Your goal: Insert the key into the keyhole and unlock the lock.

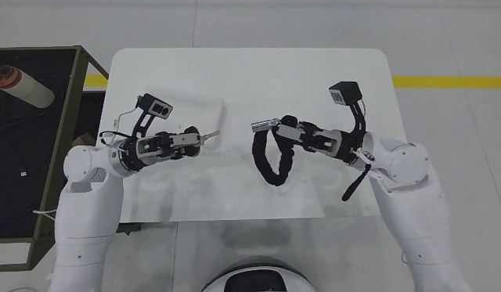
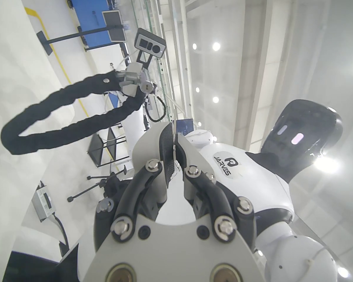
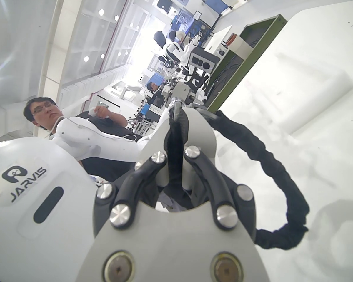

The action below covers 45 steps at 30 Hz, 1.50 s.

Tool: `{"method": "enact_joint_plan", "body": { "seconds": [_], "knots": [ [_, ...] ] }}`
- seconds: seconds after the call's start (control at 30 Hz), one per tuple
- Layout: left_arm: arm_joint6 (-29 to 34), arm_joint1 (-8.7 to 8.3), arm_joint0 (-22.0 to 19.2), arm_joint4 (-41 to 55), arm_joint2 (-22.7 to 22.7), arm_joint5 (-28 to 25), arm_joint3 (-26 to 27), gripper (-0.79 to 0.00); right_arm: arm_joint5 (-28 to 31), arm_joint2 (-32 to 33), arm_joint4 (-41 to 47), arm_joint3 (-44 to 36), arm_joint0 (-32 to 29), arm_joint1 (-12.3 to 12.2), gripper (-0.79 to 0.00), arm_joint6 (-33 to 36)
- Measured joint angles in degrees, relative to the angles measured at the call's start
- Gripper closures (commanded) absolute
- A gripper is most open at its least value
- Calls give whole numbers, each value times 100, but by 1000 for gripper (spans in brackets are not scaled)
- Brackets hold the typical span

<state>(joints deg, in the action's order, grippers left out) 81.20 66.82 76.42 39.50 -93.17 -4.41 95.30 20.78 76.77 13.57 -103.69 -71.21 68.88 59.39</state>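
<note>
Progress stands at roughly the halfway mark, as I judge it: both pieces are gripped and held above the white table (image 1: 313,81), but the insertion and the turn are not yet done. The left gripper (image 1: 196,139) has its jaws closed almost flat together on a thin silver metal key (image 1: 210,136), pinching its head end so that the blade sticks out past the fingertips toward the middle of the table. The right gripper (image 1: 293,131) is shut tight on the cable lock (image 1: 266,124), clamping it at the black sheathed neck just behind the silver metal body, which projects toward the key. Key tip and lock body face each other over the table's centre, near but apart, with a plain gap between them; nothing has entered the keyhole (image 2: 147,86)

The lock has a short silver body with a round keyhole in its end face, which in the left wrist view is turned roughly toward the key. From the body hangs a thick loop (image 1: 274,167) of cable in a wrinkled black fabric sleeve, drooping on the robot's side; whether its low end touches the table I cannot tell. Both ends of the loop appear seated in the body, so the lock looks still fastened. What is left, in my judgement, is to line the blade up with the keyhole, close the gap, push in and turn
</note>
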Motion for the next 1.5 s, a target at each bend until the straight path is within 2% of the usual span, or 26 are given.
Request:
{"method": "enact_joint_plan", "body": {
  "seconds": [0.17,0.3,0.7,1.5],
  "knots": [
    [93,-52,-157,-302,120,327,-120,0,-134,-127,-332,-84,74,-19,0,38],
    [172,-81,-229,-420,183,384,-160,0,-234,-238,-525,-134,118,-24,0,-12],
    [84,-125,-240,-593,343,-45,-158,0,-461,-409,-580,-161,219,-46,0,76],
    [-127,-197,-102,-601,486,-306,26,0,-522,-488,-543,-277,213,-98,0,72]
  ]
}}
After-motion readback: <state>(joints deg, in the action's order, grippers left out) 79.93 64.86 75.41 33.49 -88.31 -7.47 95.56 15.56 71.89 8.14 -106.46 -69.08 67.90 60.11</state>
